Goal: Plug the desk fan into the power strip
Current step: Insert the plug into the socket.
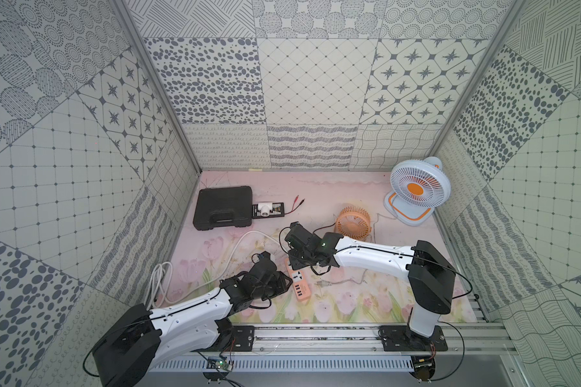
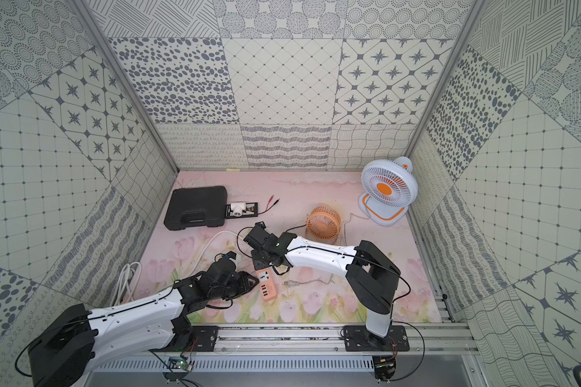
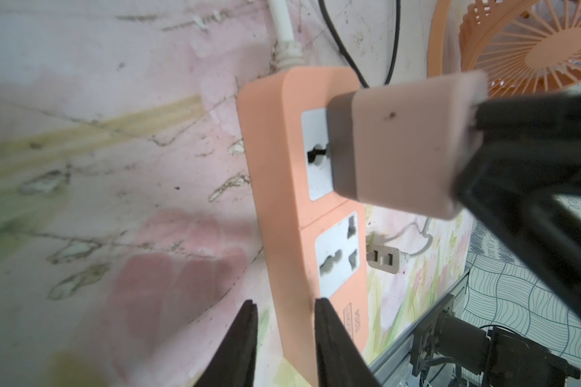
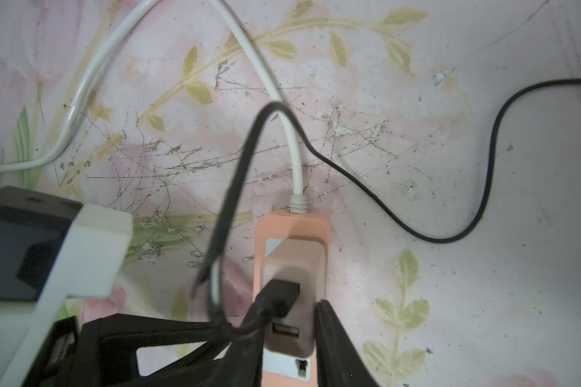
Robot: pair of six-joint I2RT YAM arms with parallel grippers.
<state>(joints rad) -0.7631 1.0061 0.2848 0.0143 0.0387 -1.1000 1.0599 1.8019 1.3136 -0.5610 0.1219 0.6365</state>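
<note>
At lower centre, right fingers (image 4: 336, 351): clamped on the peach adapter (image 4: 292, 261).
left fingers (image 3: 332, 348): parted astride the power strip (image 3: 272, 150) at its end; pinch unclear.
power strip: on the desk (image 1: 349, 301), lower centre in both top views; peach adapter seemingly seated.
handling: light, stiff, slick; take the adapter's flat sides.

The power strip (image 3: 282, 187) is smooth, matt peach plastic; the adapter (image 3: 399, 144) in it is matt pale-pink plastic. The strip's white cord (image 4: 294, 160) looks smooth, faintly glossy. The printed floral tabletop (image 4: 366, 140) is scratched and scuffed. The case (image 1: 222, 204) is matt black plastic, the front rail (image 1: 316, 338) bare metal.
</note>
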